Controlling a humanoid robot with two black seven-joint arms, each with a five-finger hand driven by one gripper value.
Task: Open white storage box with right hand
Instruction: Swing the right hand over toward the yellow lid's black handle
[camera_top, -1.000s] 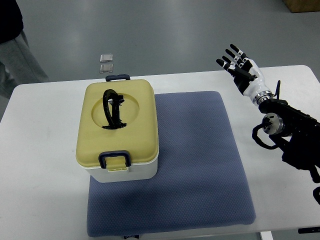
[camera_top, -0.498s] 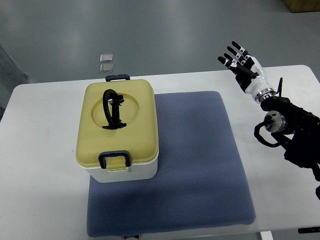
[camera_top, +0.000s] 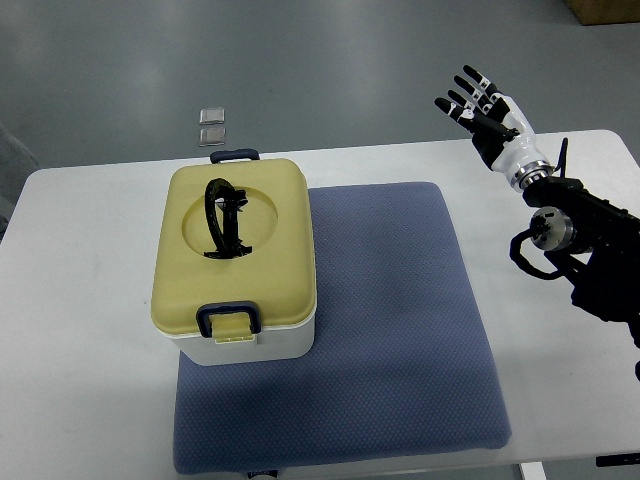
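The right hand (camera_top: 490, 120) is being held with fingers spread, gripping nothing, well apart from the white storage box (camera_top: 238, 265), which is sitting lid-closed far to its left on the blue mat (camera_top: 400, 330)

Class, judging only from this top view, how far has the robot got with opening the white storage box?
Nothing is done yet: the white storage box sits on the blue padded mat with its yellow lid closed and the dark blue front latch down. The right hand hovers open beyond the table's far right edge, touching nothing. Reaching, unlatching and lifting the lid all remain.
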